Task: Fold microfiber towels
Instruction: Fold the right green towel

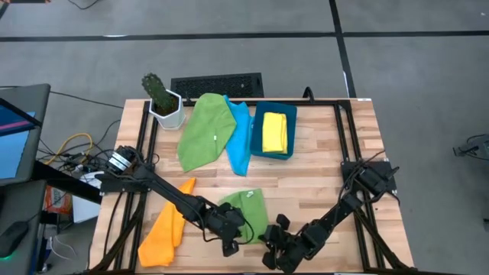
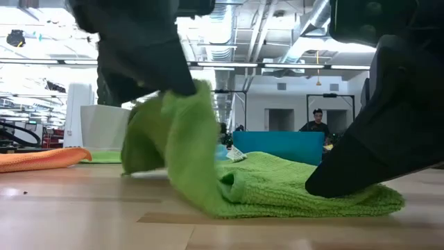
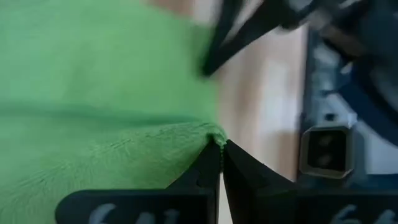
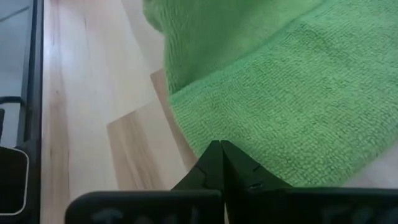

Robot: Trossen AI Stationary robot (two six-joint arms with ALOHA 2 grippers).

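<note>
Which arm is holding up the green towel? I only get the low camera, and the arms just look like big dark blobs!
Observer: The left gripper. Its wrist view shows it shut on the hem of the front green towel.
Operator: What's the other blob doing?
Observer: That is the right gripper, shut, with its tips at that towel's edge on the table. I cannot tell whether it pinches the cloth.
Operator: Are there more towels?
Observer: Yes. From above, a yellow towel lies folded in the dark blue bin at the back of the table.
</note>
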